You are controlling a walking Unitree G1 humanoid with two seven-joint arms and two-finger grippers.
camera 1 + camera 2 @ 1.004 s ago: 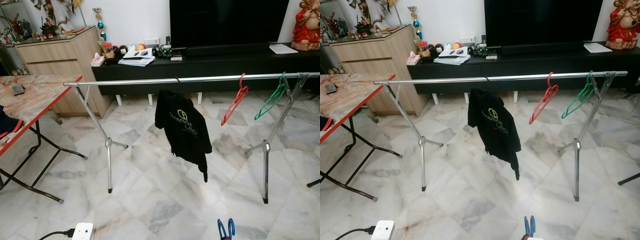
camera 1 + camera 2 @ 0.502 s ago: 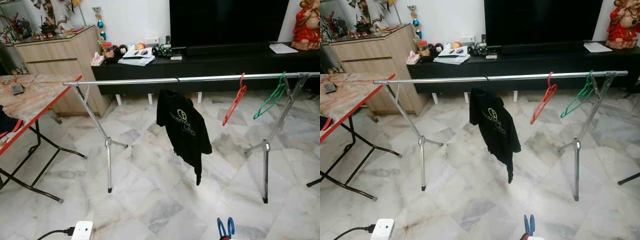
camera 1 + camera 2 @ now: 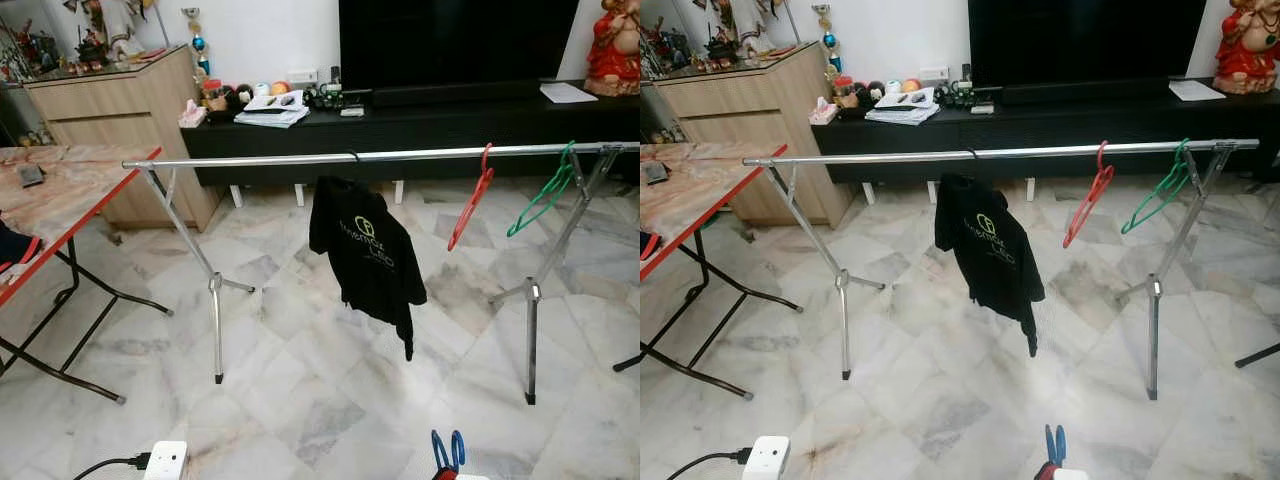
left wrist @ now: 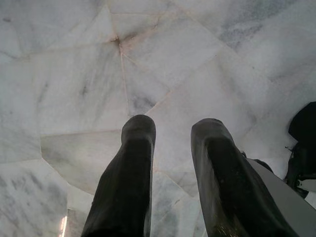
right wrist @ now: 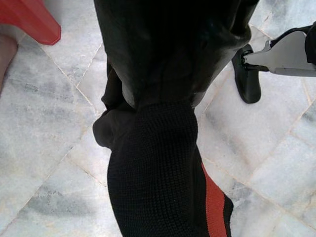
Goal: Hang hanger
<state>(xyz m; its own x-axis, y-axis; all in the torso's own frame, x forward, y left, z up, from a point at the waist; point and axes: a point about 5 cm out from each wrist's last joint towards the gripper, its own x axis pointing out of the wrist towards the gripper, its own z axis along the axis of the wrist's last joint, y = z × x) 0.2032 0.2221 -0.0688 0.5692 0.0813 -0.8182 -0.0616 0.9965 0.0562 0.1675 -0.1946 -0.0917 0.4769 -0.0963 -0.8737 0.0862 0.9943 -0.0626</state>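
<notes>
Hanger hooks ride the long silver rail [image 3: 300,159] of the drying rack: a black shirt [image 3: 367,258] near the middle on its own hanger, then a red hanger [image 3: 470,198] and a green hanger [image 3: 541,196] toward the robot's right end. Both empty hangers hang from their hooks with their long bars slanting down to the left. Against half a second ago, the shirt's trailing sleeve has swung back rightward and the red hanger sits much as before. The left gripper [image 4: 170,148] points at the marble floor [image 4: 74,89], fingers apart, empty. The right gripper [image 5: 163,59] is clamped on black knitted fabric with a red stripe [image 5: 163,182].
</notes>
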